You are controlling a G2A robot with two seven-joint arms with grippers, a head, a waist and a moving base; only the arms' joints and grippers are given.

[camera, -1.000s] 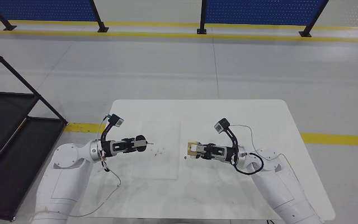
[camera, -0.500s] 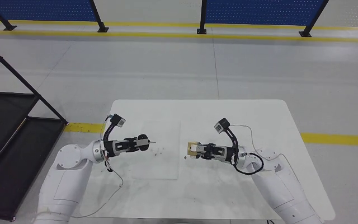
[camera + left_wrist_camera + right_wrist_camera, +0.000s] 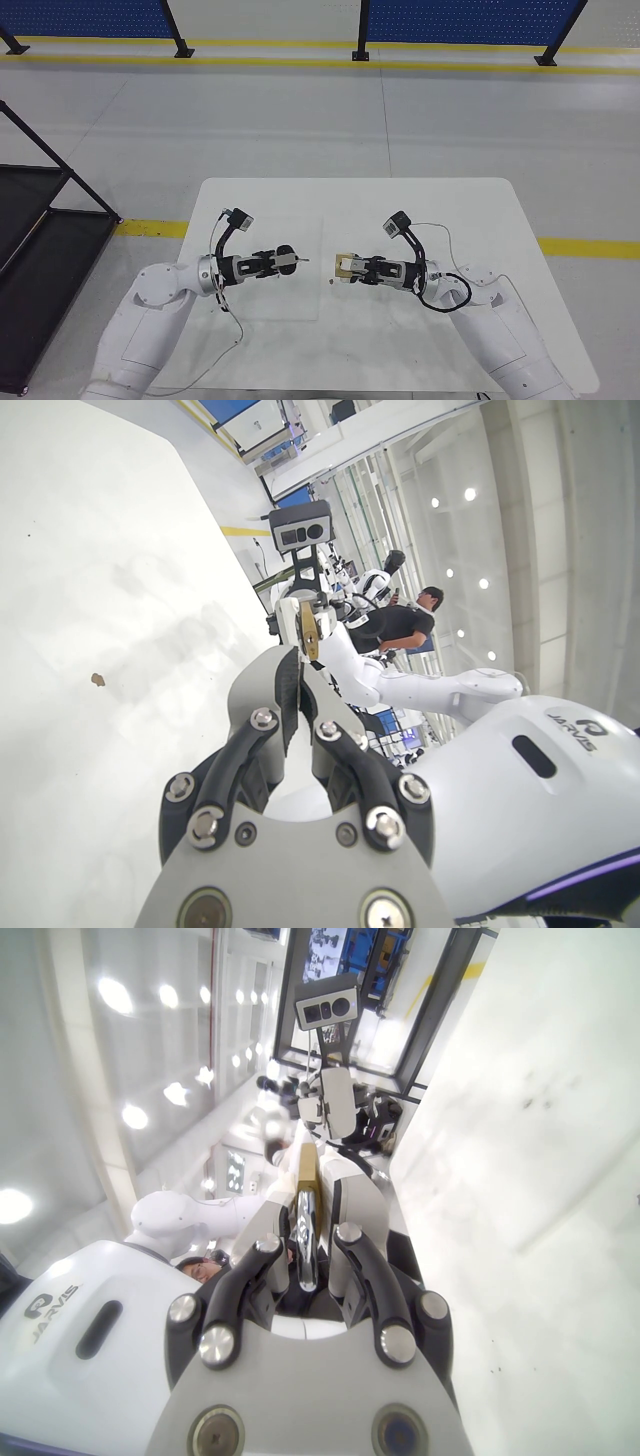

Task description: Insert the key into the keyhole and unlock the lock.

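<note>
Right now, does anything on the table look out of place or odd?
Only a small brown crumb lying loose on the white table, near the gap between the left claw and the lock held in the right claw. It belongs to neither. Nothing looks spilled or damaged.

Right gripper point(image 3: 311, 1188) clamped on the brass lock point(image 3: 306, 1168), one finger on each flat side. Chrome shackle point(image 3: 305, 1243) points back toward the wrist and sits between the finger roots. Left gripper point(image 3: 326, 1113) farther off to the left in the scene, lined up facing the lock, apart from it. What it holds is too small to tell. Its wrist camera point(image 3: 327, 1008) sticks out beyond it. White table point(image 3: 525, 1188) alongside, with a few dark specks point(image 3: 535, 1103).
</note>
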